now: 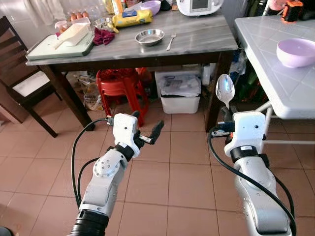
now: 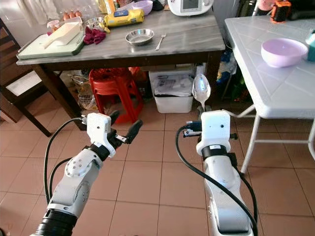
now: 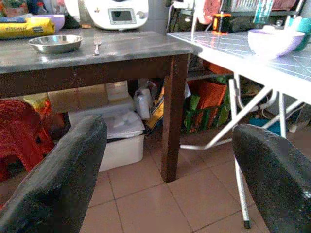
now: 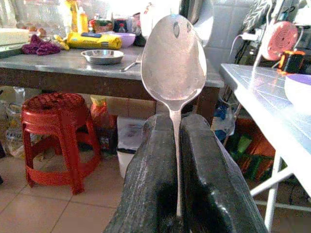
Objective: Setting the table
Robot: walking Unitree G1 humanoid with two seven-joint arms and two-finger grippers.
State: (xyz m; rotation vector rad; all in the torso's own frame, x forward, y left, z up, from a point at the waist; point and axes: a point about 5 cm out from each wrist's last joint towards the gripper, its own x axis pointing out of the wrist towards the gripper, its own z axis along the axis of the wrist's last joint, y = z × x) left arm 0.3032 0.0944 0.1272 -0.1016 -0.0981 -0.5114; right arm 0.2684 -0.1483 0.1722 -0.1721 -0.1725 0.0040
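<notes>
Above the tiled floor (image 1: 167, 187), between 2 tables, both arms raised in front of the body; right gripper (image 1: 226, 114) closed tight on the thin handle of a metal spoon (image 1: 225, 90), bowl of the spoon upright above the black fingers (image 4: 146, 194), both fingers pressed against the handle from either side; left gripper (image 1: 146, 133) open and holding nothing, 2 fingers well apart, turned toward the right side.

Ahead, on the grey-topped wooden table (image 1: 197, 42): a round steel dish (image 1: 149, 37) with a fork (image 1: 171, 41) just beside it on the right; behind them a yellow packet (image 1: 132, 17), a purple bowl (image 1: 151, 6) and a white kitchen machine (image 1: 199, 6); further left a dark red cloth (image 1: 103, 36) and a pale green tray (image 1: 61, 46) carrying a white scoop-like thing (image 1: 72, 34); some eggs and jars at the far left corner, too small to tell more.

Under that table a red plastic stool (image 1: 119, 86) and a white bin (image 1: 180, 93) side by side; at the left edge a dark wooden chair (image 1: 22, 83).

On the right, a white folding table (image 1: 275, 69) with thin metal legs, bearing 1 lilac bowl (image 1: 296, 52); spoon held near the corner of this table, higher than the bowl and apart from it, not touching anything.
</notes>
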